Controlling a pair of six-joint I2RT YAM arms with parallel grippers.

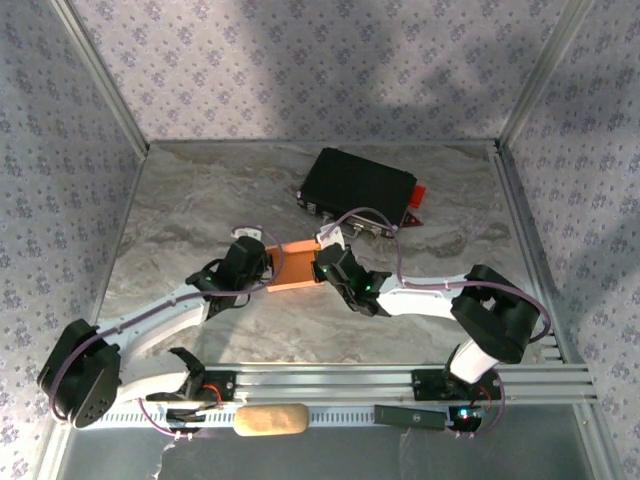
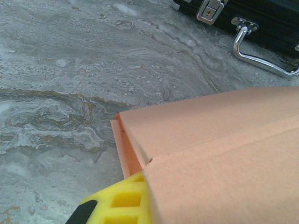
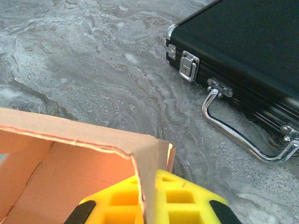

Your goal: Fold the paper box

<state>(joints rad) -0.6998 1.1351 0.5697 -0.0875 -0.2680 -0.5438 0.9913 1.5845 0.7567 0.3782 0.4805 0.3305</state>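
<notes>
**A:** Where is the paper box (image 1: 295, 266)?

**B:** Mid-desk (image 1: 200, 200), pinned between the two claws. It sits just in front of the black case (image 1: 360, 188), apart from it. It is half formed, and the right wrist view looks into an open tray with its walls up. I can't tell whether it rests on the desk or hangs just above it.

**A:** How will it handle?

**B:** My guess is very light. It is thin cardboard, so it should be stiff across a panel, willing at the creases and easy to crush or tear at a raw edge. The marbled top looks smooth, so a one-sided push would likely send it skating.

**A:** So where should it be held?

**B:** On a wall's edge close to a corner or fold line, where the card is braced. A pinch mid-panel would probably just dent it.

**A:** And the claws?

**B:** The right claw (image 1: 325, 268) is closed on an end wall, which stands between its yellow pads (image 3: 187, 200), one inside and one outside. The left claw (image 1: 262, 262) is closed too. One pad (image 2: 121, 205) shows tucked under a flap at the opposite end, and the card hides the other. I read that as a grip on the box.

**A:** And the arms?

**B:** Both reach inward from the near edge with their forearms low. The left slants up from its base on the left. The right bends at an elbow out to the right and runs back toward the centre. The wrists face each other across the box, which looks like a good brace for working a flap.
</notes>
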